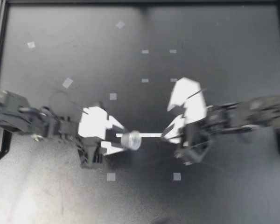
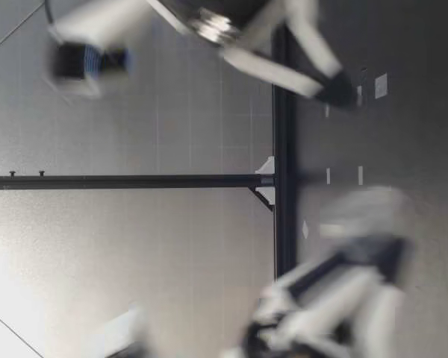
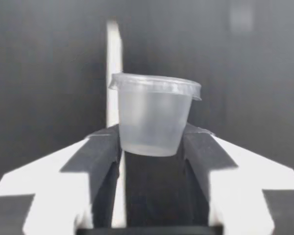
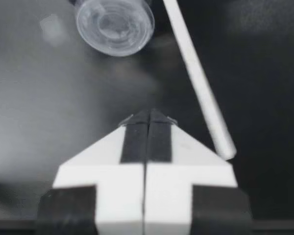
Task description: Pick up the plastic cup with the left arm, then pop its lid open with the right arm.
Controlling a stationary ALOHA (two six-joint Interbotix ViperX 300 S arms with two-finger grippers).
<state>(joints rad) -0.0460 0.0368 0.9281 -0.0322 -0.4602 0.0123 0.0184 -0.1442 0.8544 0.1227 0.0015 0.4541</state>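
Cup [image 1: 131, 140], small, clear, lidded, empty-looking, pinched between fingers of left hand [image 1: 122, 139], right hand [image 1: 167, 133] pressed together, just beside white stick [image 1: 147, 135] on dark surface [image 1: 200, 46]

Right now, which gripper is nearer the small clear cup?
Left. My left gripper is shut on the small clear cup, one finger on each side. My right gripper is shut and empty, apart from the cup, which is ahead of it.
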